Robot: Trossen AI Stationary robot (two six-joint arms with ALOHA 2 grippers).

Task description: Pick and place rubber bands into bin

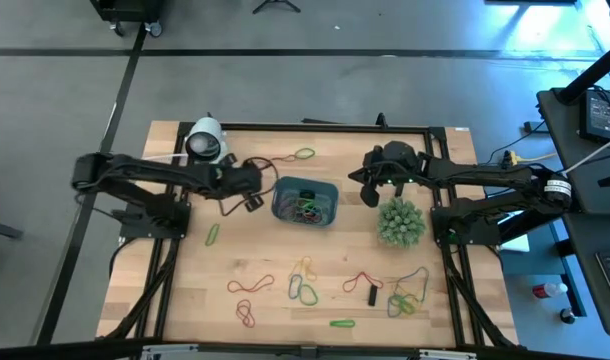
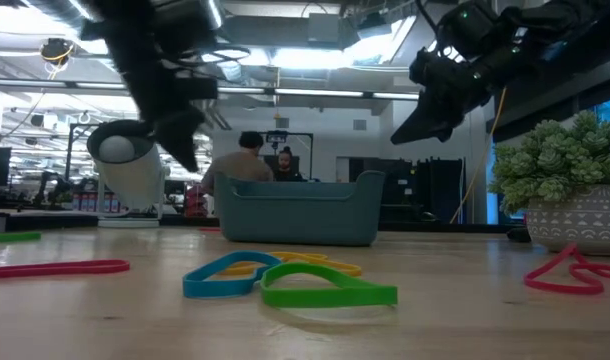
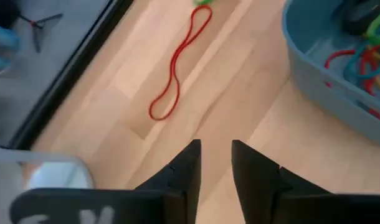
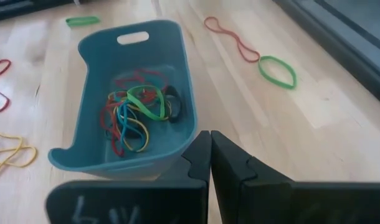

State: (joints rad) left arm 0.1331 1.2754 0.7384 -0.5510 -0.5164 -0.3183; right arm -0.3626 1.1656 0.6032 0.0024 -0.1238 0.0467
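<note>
The table [image 1: 185, 300] holds the blue bin [image 1: 305, 201] near its middle, toward the far edge, with a tangle of rubber bands [image 4: 137, 112] already inside. Many more lie loose along the near edge [image 1: 303, 280] and two beside the bin by the far edge [image 1: 285, 158], so most work remains. The left gripper [image 3: 215, 163] hovers beside the bin, jaws slightly spread and empty. The right gripper [image 4: 210, 155] waits past the bin's other side, jaws pressed together.
</note>
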